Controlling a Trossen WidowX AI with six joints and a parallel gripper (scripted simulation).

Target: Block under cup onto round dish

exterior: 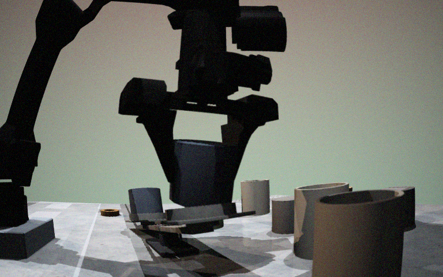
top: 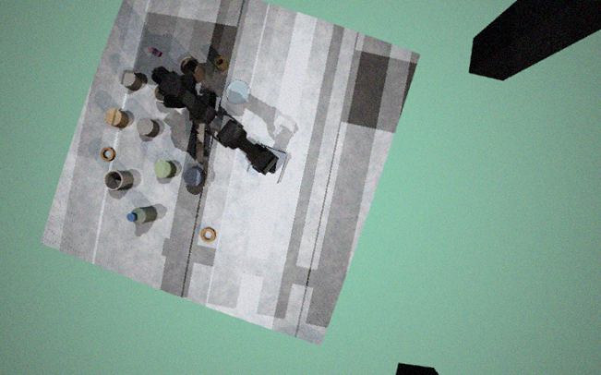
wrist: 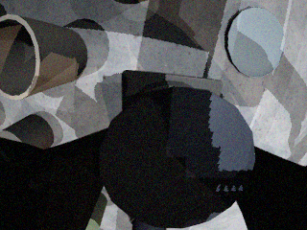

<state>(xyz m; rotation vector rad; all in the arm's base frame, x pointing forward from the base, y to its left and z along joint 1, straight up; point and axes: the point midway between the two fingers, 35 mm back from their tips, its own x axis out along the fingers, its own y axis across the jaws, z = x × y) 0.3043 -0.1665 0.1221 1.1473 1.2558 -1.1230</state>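
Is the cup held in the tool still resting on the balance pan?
No: the held cup hangs in the tool, its base showing a gap above the balance pan.

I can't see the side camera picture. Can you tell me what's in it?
A black robot gripper holds a dark blue cup, lifted just above one end of a small balance. A matching cup stands on the other end, and tan cylinders crowd the right.

Dark blue cups: two, one (exterior: pixel 195 173) at centre of the exterior view, one (exterior: pixel 145 199) lower left of it. Round pale dish (top: pixel 237 92): one. Orange rings: two (top: pixel 207 234), (top: pixel 107 154), (top: pixel 220 63). Blue-capped bottle (top: pixel 142 214): one.
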